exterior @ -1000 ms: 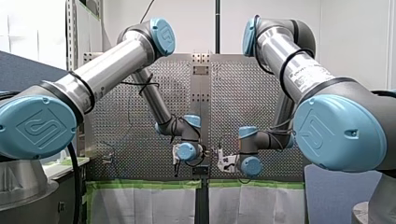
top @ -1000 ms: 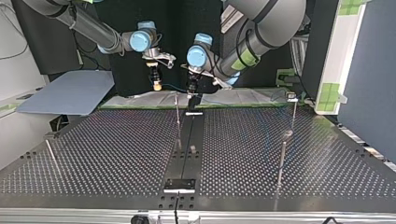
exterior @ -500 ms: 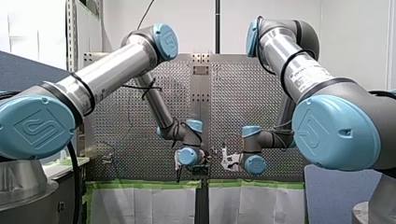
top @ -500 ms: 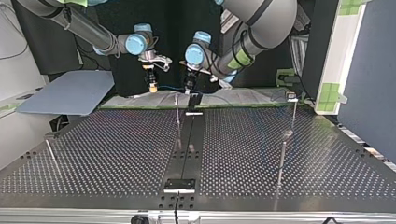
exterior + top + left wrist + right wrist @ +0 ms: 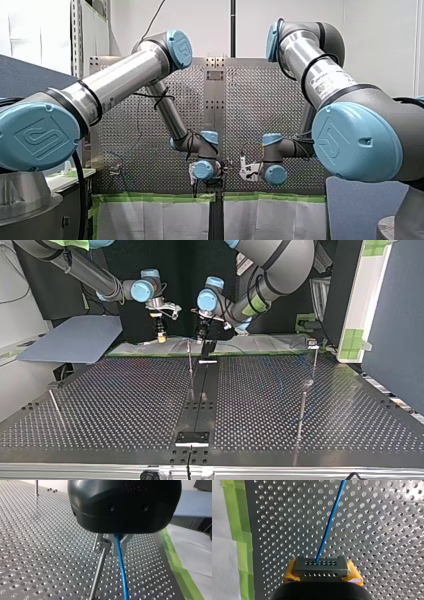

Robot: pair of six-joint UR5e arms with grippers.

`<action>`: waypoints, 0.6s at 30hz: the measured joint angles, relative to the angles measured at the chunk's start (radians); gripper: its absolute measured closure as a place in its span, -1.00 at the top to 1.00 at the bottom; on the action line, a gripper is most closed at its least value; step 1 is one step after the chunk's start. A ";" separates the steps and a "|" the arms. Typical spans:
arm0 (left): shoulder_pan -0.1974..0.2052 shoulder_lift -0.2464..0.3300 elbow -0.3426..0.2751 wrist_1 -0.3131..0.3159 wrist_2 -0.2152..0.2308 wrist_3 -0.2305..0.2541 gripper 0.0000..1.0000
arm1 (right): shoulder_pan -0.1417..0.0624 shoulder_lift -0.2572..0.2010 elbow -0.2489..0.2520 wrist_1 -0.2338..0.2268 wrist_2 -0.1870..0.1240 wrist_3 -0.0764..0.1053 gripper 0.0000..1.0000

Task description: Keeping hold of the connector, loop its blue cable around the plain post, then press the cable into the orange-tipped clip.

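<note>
In the right wrist view my right gripper [image 5: 322,570] has its yellow pads [image 5: 290,572] shut on a grey connector [image 5: 319,565] with rows of small holes. The blue cable [image 5: 329,522] runs straight ahead from the connector over the perforated plate. In the left wrist view the metal fingers of my left gripper [image 5: 111,547] are shut on the blue cable [image 5: 121,567], which hangs down toward the plate. A thin plain metal post [image 5: 98,572] stands right beside those fingers. In the top view both grippers, right [image 5: 160,335] and left [image 5: 202,334], hover at the table's far edge near the post [image 5: 190,362].
Green tape [image 5: 237,525] and white sheeting border the plate's edge near the grippers. In the top view more thin posts stand at the right [image 5: 302,410], far right [image 5: 315,357] and left [image 5: 55,407]. A black central strip [image 5: 200,400] runs down the table.
In the top view both grippers have shifted slightly left. In the front view the wrist on the left of the picture has sunk slightly lower. Both grips are unchanged.
</note>
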 joint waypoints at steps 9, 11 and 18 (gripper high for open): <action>0.011 -0.001 0.016 -0.001 0.001 -0.013 -1.00 | -0.020 0.001 -0.014 0.012 -0.014 0.006 -1.00; 0.012 -0.001 0.025 -0.004 0.002 -0.016 -1.00 | -0.024 0.001 -0.019 0.014 -0.020 0.008 -1.00; 0.024 -0.002 0.056 -0.010 0.015 -0.056 -1.00 | -0.034 0.002 -0.048 0.048 -0.029 0.013 -1.00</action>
